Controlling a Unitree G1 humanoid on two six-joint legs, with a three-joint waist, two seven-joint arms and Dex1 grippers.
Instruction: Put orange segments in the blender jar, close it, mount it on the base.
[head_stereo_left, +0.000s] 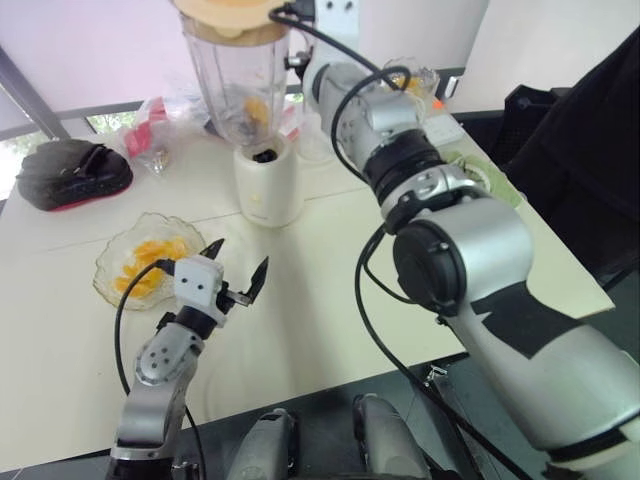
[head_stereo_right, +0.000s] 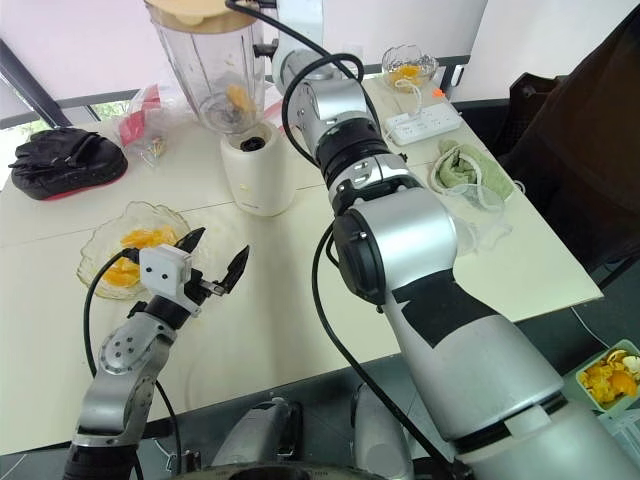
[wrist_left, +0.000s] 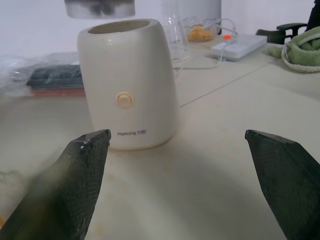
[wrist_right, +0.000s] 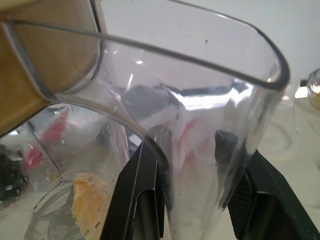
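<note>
The clear blender jar (head_stereo_left: 235, 80) with its beige lid (head_stereo_left: 230, 12) on hangs just above the cream base (head_stereo_left: 268, 180), with a gap between them. Orange segments (head_stereo_right: 238, 97) lie in the jar's bottom. My right gripper (wrist_right: 192, 165) is shut on the jar's clear handle (wrist_right: 200, 150), with one black finger on each side. My left gripper (head_stereo_left: 240, 258) stands open and empty over the table, in front of the base (wrist_left: 127, 85). It is just right of a glass dish (head_stereo_left: 110, 285) of orange segments (head_stereo_left: 150, 262).
A black pouch (head_stereo_left: 70, 172) and plastic bags (head_stereo_left: 155, 125) lie at the back left. At the back right are a white power strip (head_stereo_right: 430, 122), a green cloth (head_stereo_right: 462, 165) and a small glass bowl (head_stereo_right: 405, 65) holding orange pieces.
</note>
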